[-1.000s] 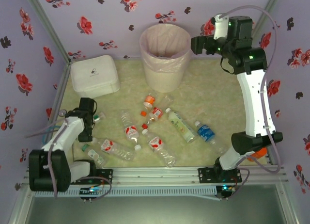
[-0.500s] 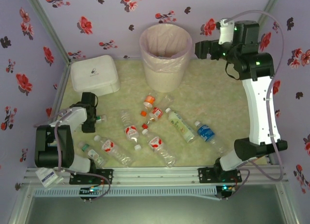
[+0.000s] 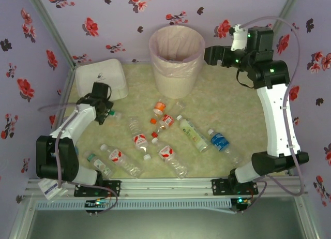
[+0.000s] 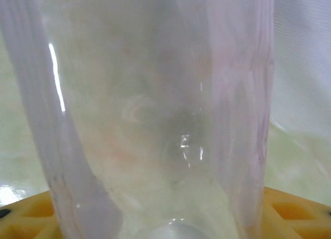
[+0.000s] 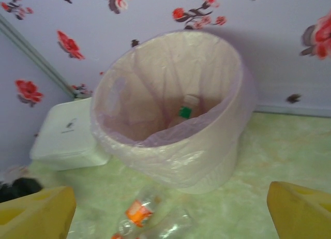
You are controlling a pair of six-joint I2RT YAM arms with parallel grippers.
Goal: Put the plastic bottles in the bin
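Observation:
A clear plastic bottle [image 4: 155, 120] stands very close in the left wrist view, between my left gripper's yellow fingers [image 4: 289, 213]. From above, my left gripper [image 3: 105, 109] is shut on this green-capped bottle [image 3: 110, 114] just in front of the white box. Several more bottles lie mid-table, among them an orange-capped one [image 3: 159, 107], a pale-label one [image 3: 191, 131] and a blue-label one [image 3: 220, 141]. The pale-pink bin [image 3: 176, 60] stands at the back. My right gripper [image 3: 212, 55] hangs open and empty to its right. Inside the bin [image 5: 170, 146] lies a green-capped bottle [image 5: 185, 113].
A white lidded box [image 3: 101, 81] sits at the back left, right behind my left gripper. Floral walls close in the back and both sides. Red-label bottles [image 3: 120, 158] lie near the front edge by the left arm's base. Bare table lies right of the bin.
My left gripper has moved away from the front edge toward the white box, carrying the green-capped bottle. The right gripper shifted slightly beside the bin.

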